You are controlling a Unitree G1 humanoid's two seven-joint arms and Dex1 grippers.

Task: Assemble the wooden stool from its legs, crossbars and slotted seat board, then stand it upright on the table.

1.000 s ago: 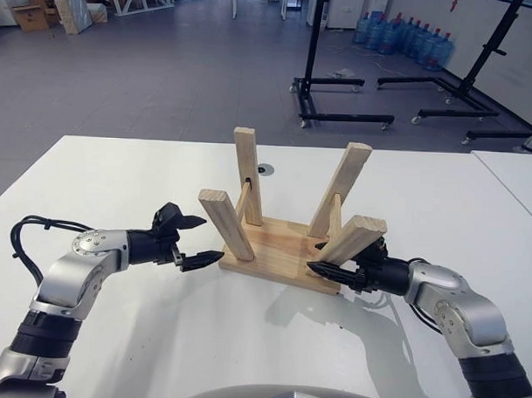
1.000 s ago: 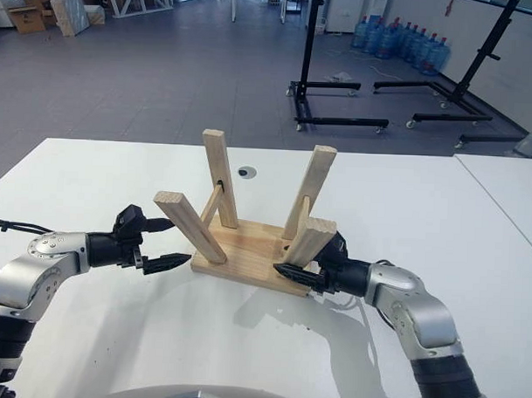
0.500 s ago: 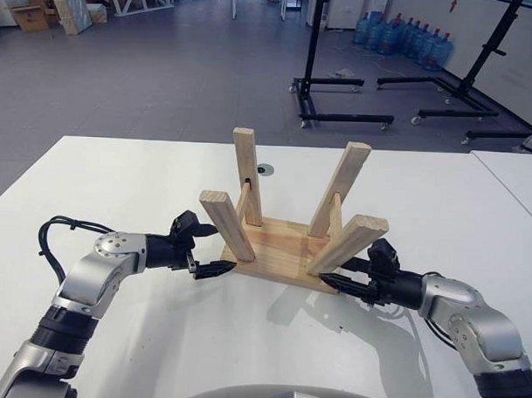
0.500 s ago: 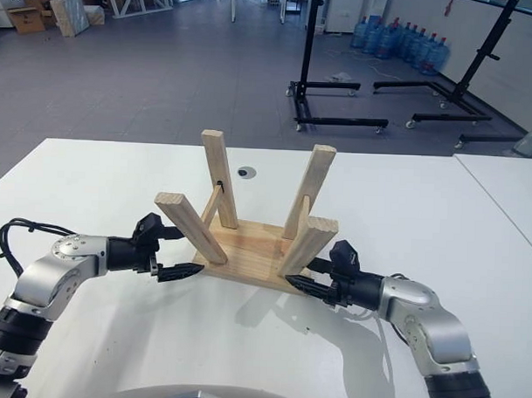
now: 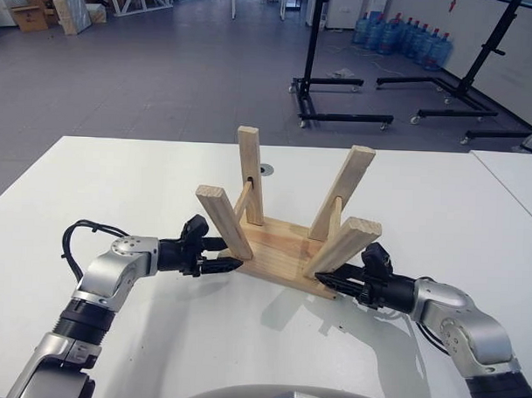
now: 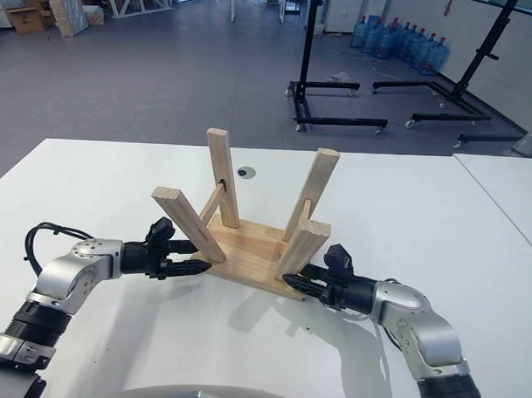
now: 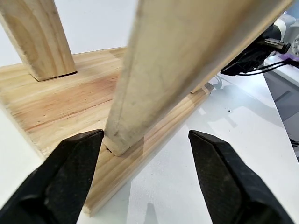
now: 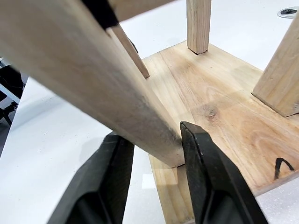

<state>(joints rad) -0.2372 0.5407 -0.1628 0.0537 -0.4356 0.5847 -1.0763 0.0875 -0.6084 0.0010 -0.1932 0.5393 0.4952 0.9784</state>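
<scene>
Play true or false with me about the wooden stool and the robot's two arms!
1. The stool is upside down, with its legs pointing up. True.
2. The stool has three legs. False: four legs stick up from the seat board.
3. The left gripper has its jaws open around the bottom of the near-left leg. True.
4. The stool is sitting on the floor. False: it rests on the white table.
5. The right gripper hangs high above the stool. False: it is low at the seat board's near right corner, jaws on either side of the near-right leg.
</scene>
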